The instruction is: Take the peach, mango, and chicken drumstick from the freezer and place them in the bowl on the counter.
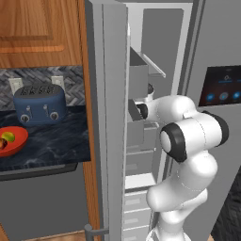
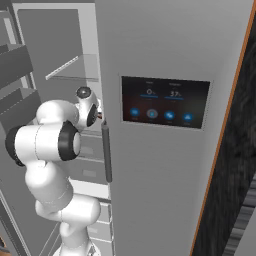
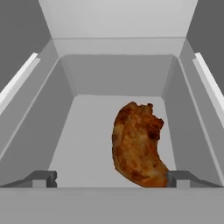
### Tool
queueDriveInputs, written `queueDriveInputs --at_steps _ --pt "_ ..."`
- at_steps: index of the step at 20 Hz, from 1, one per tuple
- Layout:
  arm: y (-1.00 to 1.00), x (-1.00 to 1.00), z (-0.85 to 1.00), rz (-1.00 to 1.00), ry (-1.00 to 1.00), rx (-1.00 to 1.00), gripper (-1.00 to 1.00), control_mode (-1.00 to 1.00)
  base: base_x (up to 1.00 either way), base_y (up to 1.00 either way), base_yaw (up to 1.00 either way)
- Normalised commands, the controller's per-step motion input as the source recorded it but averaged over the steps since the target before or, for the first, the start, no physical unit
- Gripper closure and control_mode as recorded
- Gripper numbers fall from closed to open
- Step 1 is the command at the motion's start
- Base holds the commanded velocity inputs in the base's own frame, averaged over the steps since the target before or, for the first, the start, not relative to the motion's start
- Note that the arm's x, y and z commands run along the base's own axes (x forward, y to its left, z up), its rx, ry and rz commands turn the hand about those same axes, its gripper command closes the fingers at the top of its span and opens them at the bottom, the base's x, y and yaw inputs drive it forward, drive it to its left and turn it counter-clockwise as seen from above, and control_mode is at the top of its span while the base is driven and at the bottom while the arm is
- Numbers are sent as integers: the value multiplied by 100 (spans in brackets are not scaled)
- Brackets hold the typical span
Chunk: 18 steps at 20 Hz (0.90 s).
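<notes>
- One chicken drumstick (image 3: 139, 151) lies in a grey freezer (image 1: 141, 117) drawer, nearer the right fingertip.
- Gripper (image 3: 111, 179) jaws spread wide, holding nothing.
- Red-orange bowl (image 1: 12, 141) sits on the counter (image 1: 56, 141), fruit already inside.

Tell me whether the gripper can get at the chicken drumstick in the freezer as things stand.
Probably yes. In the hand view the open gripper looks straight at the chicken drumstick, which lies alone on the grey compartment floor with nothing between them. It sits nearer one fingertip, so a small sideways shift may help.

chicken drumstick (image 3: 139, 146) lies in a freezer (image 1: 141, 117) drawer (image 3: 87, 131).
</notes>
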Motion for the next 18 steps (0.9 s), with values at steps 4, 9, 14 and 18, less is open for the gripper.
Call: queueDriveInputs --at_steps 4,9,14,18 --pt "0 -8 0 0 -20 0 -100 -100 0 0 0" --pt "0 2 3 0 -16 0 -100 -100 0 0 0" --pt "-3 35 0 0 -2 0 -100 -100 0 0 0" --pt "-6 32 0 -1 14 0 -100 -100 0 0 0"
